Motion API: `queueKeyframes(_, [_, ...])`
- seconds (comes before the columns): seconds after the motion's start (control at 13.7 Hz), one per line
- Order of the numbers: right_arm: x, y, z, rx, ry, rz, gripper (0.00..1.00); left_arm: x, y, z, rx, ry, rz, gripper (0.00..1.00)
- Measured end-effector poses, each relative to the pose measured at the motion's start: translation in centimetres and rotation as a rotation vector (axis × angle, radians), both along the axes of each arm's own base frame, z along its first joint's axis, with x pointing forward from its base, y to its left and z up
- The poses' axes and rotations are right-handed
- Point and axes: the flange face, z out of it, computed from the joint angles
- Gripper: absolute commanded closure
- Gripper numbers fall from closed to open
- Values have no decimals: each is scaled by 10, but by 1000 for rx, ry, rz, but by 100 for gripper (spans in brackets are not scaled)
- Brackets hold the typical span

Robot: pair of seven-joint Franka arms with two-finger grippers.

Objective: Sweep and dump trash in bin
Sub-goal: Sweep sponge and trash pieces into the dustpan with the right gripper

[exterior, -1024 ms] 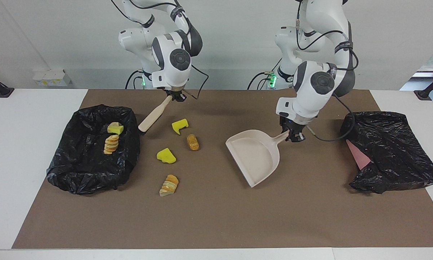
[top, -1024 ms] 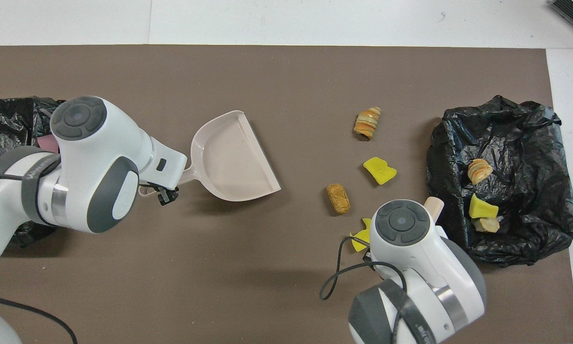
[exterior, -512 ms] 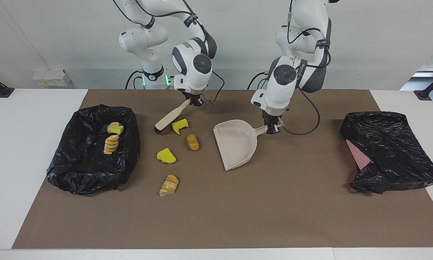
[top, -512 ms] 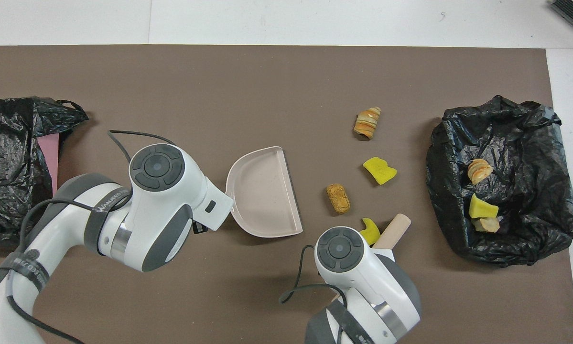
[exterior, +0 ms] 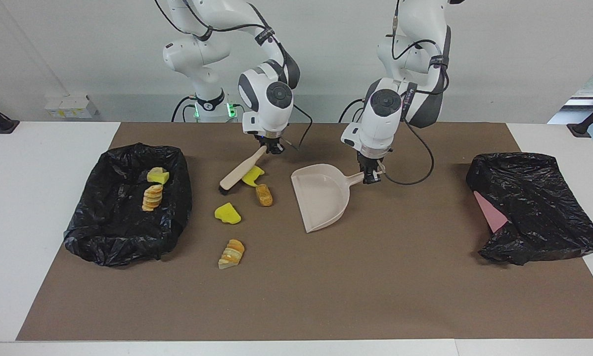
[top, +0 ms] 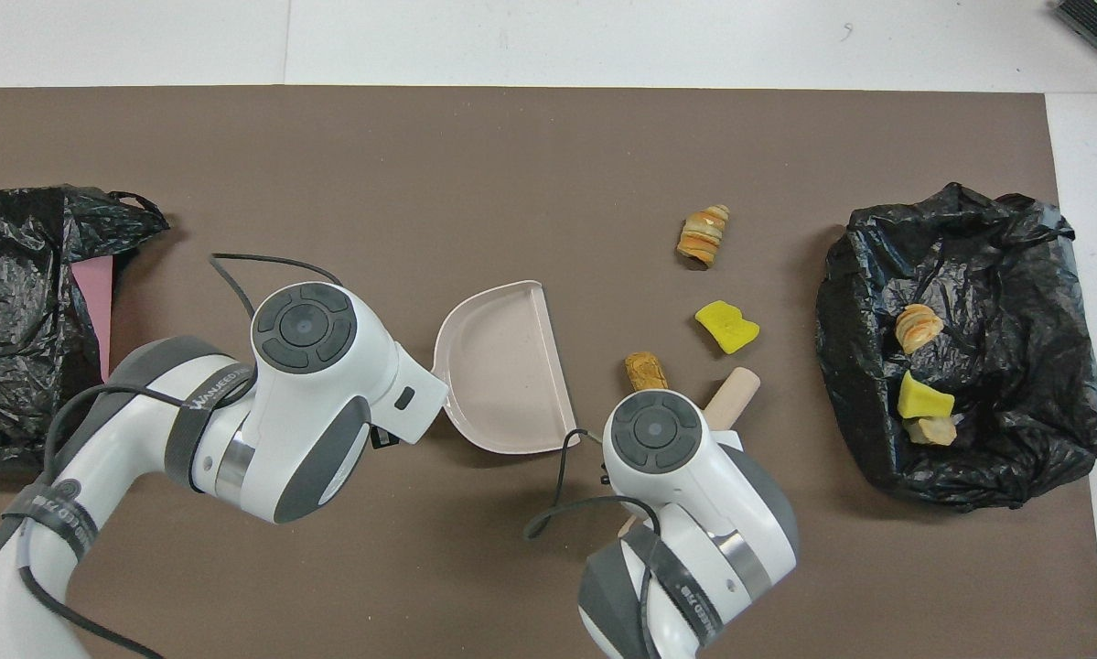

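Facing view: sweep step, R gripper (exterior: 275, 148) clamps brush (exterior: 237, 173) by yellow wedge (exterior: 252, 175), L gripper (exterior: 371, 177) clamps dustpan (exterior: 321, 197) at 3 o'clock of trash; you next need pieces pushed toward pan mouth.

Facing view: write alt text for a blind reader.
The right claw holds a wooden-handled brush against a bright yellow foam wedge on the brown mat, while the left claw holds a beige plastic dustpan beside it. Other scraps lie nearby, some in a black-lined bin.
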Motion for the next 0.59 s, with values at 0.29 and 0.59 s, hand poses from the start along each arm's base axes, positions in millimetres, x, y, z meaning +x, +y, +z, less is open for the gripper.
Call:
queueKeyframes(0.29, [42,10,4,97,-48,127,100,1,2,-2,-3,-7,4,100])
queueKeyframes(0.59, [25,58,17,244,-37,291,100,2,4,-4,-10,-21,8,100])
